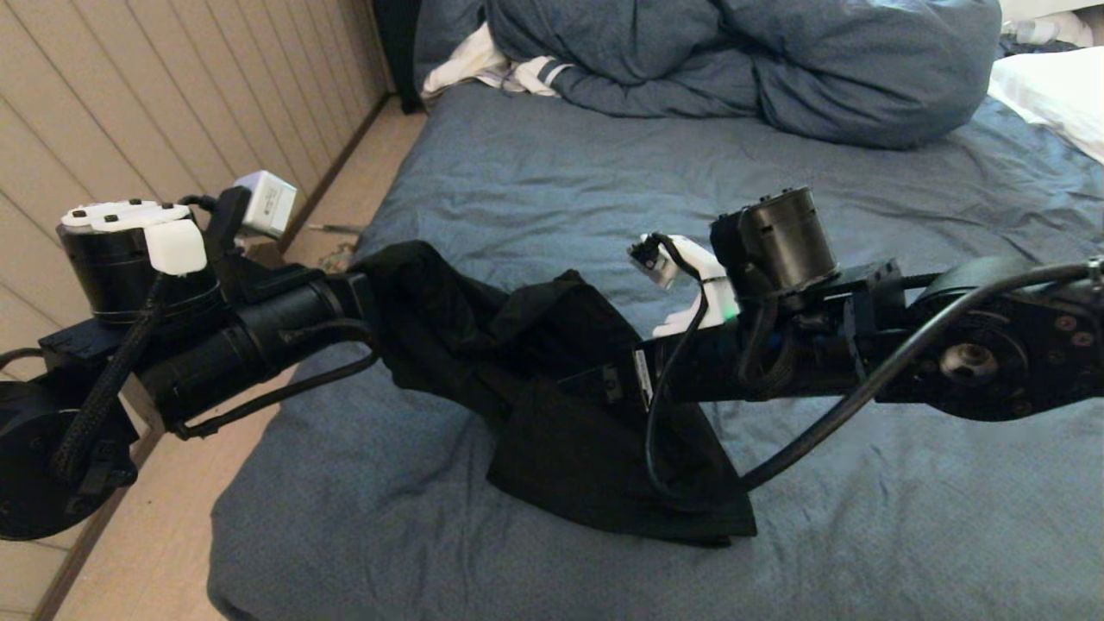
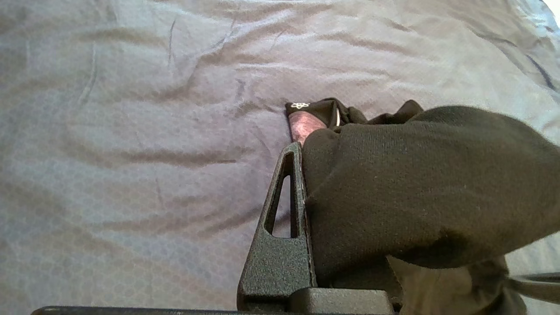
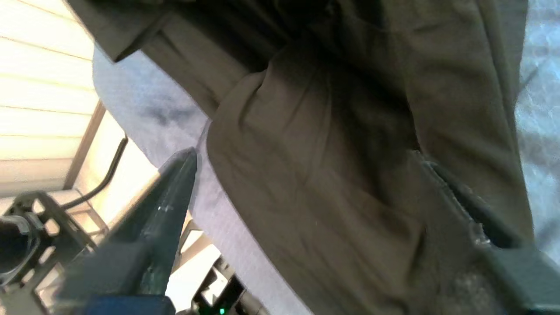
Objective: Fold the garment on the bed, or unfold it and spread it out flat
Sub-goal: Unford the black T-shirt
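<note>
The garment point(image 1: 561, 448), a black T-shirt, hangs bunched between my two arms above the near left part of the bed point(image 1: 561, 172). My left gripper point(image 2: 305, 153) is at the shirt's left end point(image 1: 388, 285). It is shut on the garment point(image 2: 415, 183), and the cloth drapes over and hides one finger. A bit of pale print point(image 2: 304, 126) shows beyond the fingertip. My right gripper point(image 3: 306, 159) is open over the shirt's middle. Its fingers point(image 3: 170, 205) stand wide apart with cloth point(image 3: 332, 175) lying between and beneath them.
The bunched blue-grey duvet point(image 1: 776, 60) lies at the bed's far end beside a white striped cloth point(image 1: 492, 65). A white pillow point(image 1: 1061, 95) is at the far right. The panelled wall point(image 1: 129, 103) and a strip of floor point(image 1: 155, 552) run along the bed's left edge.
</note>
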Motion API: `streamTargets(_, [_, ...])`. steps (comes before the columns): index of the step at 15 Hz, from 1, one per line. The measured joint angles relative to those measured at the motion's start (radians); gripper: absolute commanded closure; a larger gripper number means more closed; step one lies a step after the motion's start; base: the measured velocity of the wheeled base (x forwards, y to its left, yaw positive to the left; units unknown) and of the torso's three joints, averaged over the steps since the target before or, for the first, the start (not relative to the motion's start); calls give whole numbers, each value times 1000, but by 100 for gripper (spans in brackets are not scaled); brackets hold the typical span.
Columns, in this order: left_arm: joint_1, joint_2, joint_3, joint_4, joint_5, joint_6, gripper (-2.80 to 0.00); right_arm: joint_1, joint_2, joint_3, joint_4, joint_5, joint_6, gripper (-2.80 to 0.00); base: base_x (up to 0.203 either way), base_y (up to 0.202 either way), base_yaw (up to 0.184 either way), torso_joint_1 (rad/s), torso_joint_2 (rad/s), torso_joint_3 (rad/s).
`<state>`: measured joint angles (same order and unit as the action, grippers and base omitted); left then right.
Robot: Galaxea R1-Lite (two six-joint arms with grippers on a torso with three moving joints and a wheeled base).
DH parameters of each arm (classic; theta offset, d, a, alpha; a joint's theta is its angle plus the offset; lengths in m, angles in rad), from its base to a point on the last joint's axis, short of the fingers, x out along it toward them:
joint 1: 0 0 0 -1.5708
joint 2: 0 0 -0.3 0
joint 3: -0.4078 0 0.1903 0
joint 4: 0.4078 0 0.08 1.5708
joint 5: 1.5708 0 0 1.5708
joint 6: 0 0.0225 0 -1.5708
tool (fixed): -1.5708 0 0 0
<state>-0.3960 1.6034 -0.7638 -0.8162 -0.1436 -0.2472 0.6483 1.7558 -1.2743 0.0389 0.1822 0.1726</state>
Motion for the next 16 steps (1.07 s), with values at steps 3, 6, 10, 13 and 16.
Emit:
streamTargets(3, [0,0,15,-2,-3,-2,0,-5,30,-10,-11,-2,-4,0,0,0,0,0,0,0])
streamTargets(6, [0,0,17,-3,-3,-7,0,-18,70,-20,-71,-6,-7,0,0,0,0,0,0,0])
streamTargets(10, [0,0,33,-4,-1,-7,0,-40,119,-57,-92,-9,-7,0,0,0,0,0,0,0])
streamTargets(13, [0,-3,90,-10,0,-6,0,-65,148,-94,-92,-36,-8,0,0,0,0,0,0,0])
streamTargets(16, [0,-15,185,-102,7,-2,0,-101,166,-125,-94,-63,-8,0,0,0,0,0,0,0])
